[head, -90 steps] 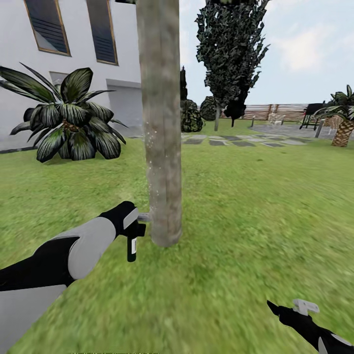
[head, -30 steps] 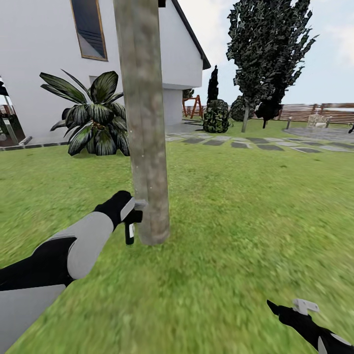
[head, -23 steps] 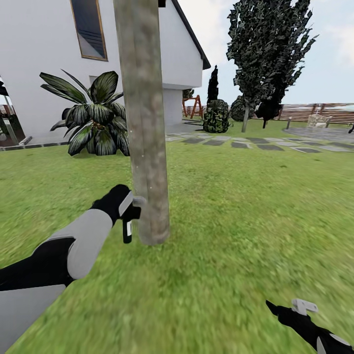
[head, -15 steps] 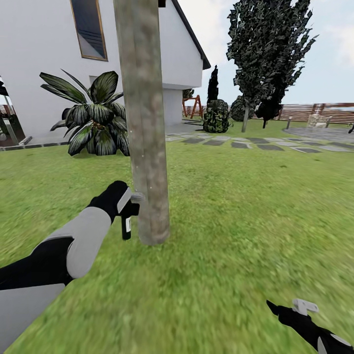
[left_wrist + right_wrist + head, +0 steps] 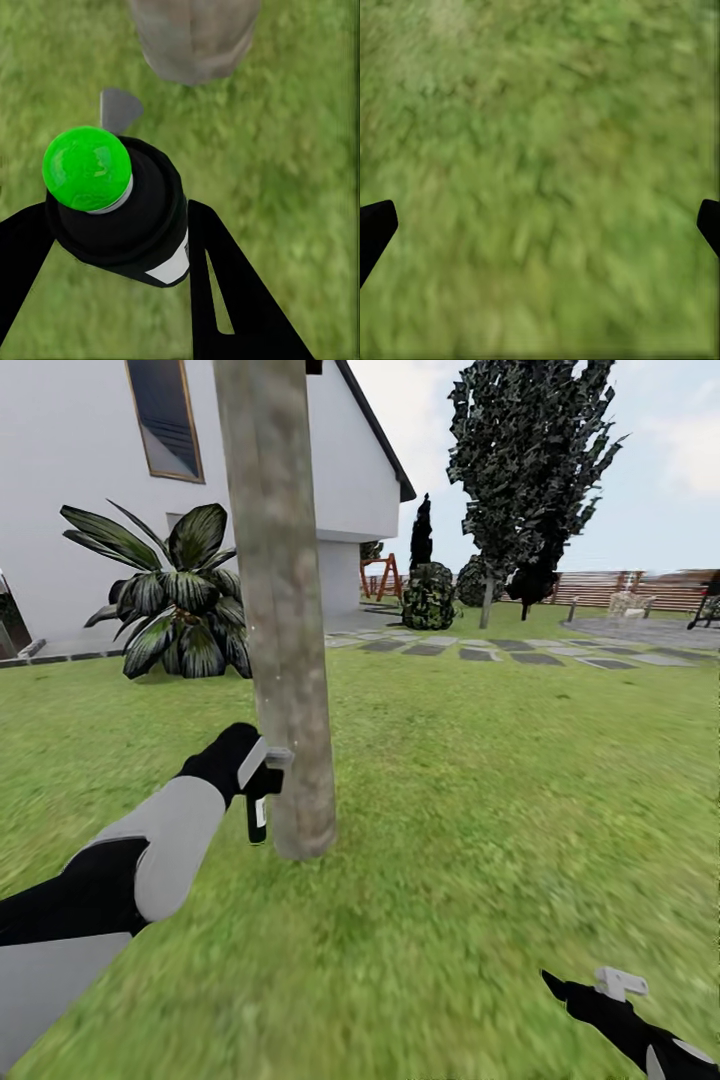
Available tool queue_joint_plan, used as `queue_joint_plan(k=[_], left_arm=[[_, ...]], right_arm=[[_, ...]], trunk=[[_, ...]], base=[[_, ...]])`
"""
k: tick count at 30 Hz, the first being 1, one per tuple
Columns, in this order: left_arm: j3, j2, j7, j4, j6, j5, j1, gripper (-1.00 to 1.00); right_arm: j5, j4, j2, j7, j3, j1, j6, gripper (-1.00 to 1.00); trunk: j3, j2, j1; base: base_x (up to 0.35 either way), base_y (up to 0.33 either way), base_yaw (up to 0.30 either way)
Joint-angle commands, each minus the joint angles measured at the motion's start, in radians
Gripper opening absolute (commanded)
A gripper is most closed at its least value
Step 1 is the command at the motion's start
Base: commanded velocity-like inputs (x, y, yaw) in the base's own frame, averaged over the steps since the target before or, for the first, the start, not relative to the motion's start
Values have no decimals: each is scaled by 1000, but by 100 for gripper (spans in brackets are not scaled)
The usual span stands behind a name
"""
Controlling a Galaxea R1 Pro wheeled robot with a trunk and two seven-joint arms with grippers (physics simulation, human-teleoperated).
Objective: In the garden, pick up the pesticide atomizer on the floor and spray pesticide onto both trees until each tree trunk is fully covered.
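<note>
the left tool (image 5: 262,778) is clenched on the atomizer (image 5: 124,206), held low with its nozzle just beside the trunk (image 5: 280,620), so pickup looks done and spraying of this tree is likely under way; no second task tree can be picked out. the right tool (image 5: 600,995) hangs released over open grass (image 5: 500,810), leaving plenty of room around the trunk.

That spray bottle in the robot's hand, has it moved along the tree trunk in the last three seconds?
Yes. The pesticide atomizer sat lower beside the trunk's base; now it's slightly higher.
</note>
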Motion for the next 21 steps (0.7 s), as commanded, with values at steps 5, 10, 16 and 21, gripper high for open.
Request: queue_joint_plan(k=[5,10,16,21], left_arm=[[0,0,0,0,3,1,-48,-100],[0,0,0,0,5,2,-84,-100],[1,0,0,1,7,3,-125,-100],[0,0,0,2,8,4,-169,-100]], right_arm=[[1,0,0,0,0,0,0,100],[3,1,3,-1,1,0,0,100],[3,1,3,-2,2,0,0,100],[3,1,3,-2,2,0,0,100]], trunk=[[0,0,0],[0,0,0],[0,0,0],[0,0,0]], base=[[176,0,-19],[76,0,-1],[107,0,0],[6,0,0]])
